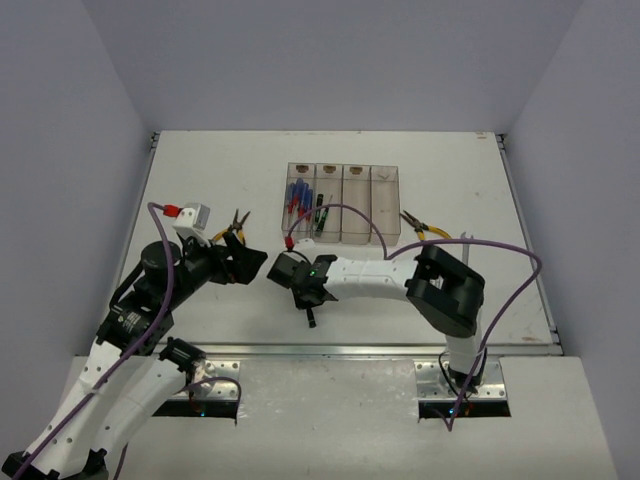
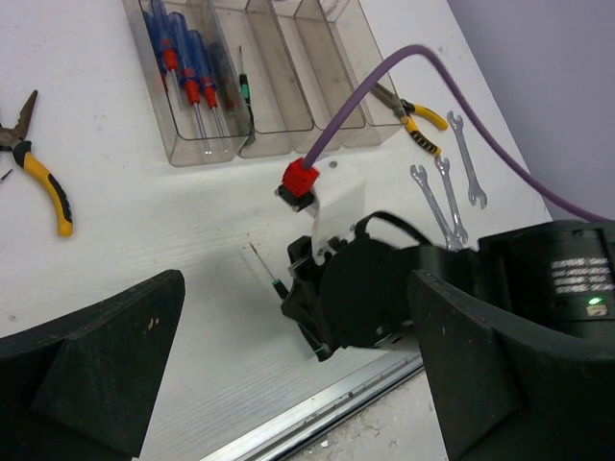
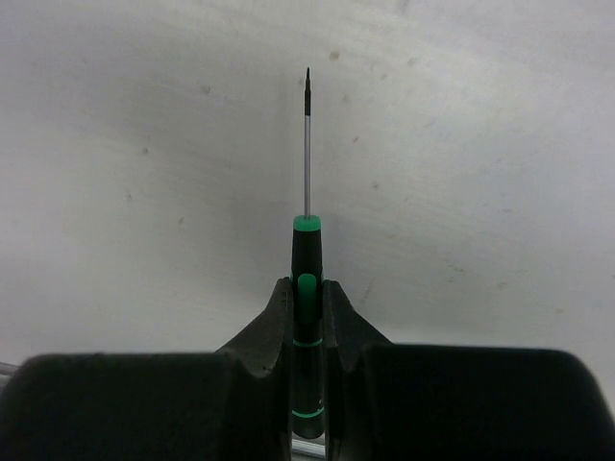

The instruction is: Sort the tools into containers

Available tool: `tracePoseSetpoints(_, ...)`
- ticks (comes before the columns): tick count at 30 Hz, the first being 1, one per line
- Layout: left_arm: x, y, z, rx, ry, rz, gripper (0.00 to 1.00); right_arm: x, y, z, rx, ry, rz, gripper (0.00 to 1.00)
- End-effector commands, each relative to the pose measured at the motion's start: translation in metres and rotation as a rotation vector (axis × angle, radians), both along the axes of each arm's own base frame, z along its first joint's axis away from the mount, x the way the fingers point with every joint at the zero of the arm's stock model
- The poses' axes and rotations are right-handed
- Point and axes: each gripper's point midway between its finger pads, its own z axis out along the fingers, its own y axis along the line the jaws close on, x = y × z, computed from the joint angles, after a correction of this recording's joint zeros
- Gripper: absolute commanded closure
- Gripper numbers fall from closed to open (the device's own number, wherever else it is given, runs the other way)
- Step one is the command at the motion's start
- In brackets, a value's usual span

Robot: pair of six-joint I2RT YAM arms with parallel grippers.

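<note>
The right arm folds leftward, its right gripper point(image 3: 306, 293) pointing down at the table point(image 1: 200, 180) near the front edge and clamped on the held screwdriver point(image 3: 306, 252), which lies with its tip toward the far side. The left gripper point(image 1: 243, 262) hovers beside it, fingers wide apart. In the bins point(image 1: 357, 205), the leftmost holds blue screwdrivers point(image 1: 298, 198), the next holds two black-and-green screwdrivers point(image 1: 321, 215).

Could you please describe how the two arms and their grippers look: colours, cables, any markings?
The left arm and right arm have white links with black joints. The left gripper and right gripper have black, wedge-shaped fingers. A purple cable runs along each arm, ending in a red plug.
</note>
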Motion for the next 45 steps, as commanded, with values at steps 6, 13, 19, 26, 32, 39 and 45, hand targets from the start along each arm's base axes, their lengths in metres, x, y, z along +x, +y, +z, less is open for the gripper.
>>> tracePoseSetpoints(6,0.008,-0.004,0.009,-0.021,-0.028,0.006,0.00,0.146,-0.055,0.129,0.148,-0.230,-0.122,1.00)
tracePoseSetpoints(13,0.012,-0.004,0.003,-0.008,-0.001,0.014,0.00,0.246,-0.061,0.134,0.192,-0.174,-0.183,1.00)
tracePoseSetpoints(19,0.014,-0.002,0.001,-0.001,0.006,0.031,0.00,0.291,-0.058,0.110,0.203,-0.142,-0.198,0.93)
tracePoseSetpoints(26,0.026,0.004,-0.014,0.047,0.080,0.094,0.00,0.289,-0.057,0.146,0.249,-0.183,-0.159,0.32)
tracePoseSetpoints(32,0.048,0.023,-0.035,0.140,0.204,0.231,0.00,0.245,-0.061,0.195,0.331,-0.196,-0.049,0.21)
tracePoseSetpoints(39,0.103,0.080,-0.076,0.312,0.375,0.533,0.00,0.132,-0.101,0.212,0.419,-0.232,0.144,0.12)
tracePoseSetpoints(45,0.115,0.141,-0.110,0.224,0.632,0.903,0.00,0.067,-0.126,0.159,0.450,-0.191,0.190,0.09)
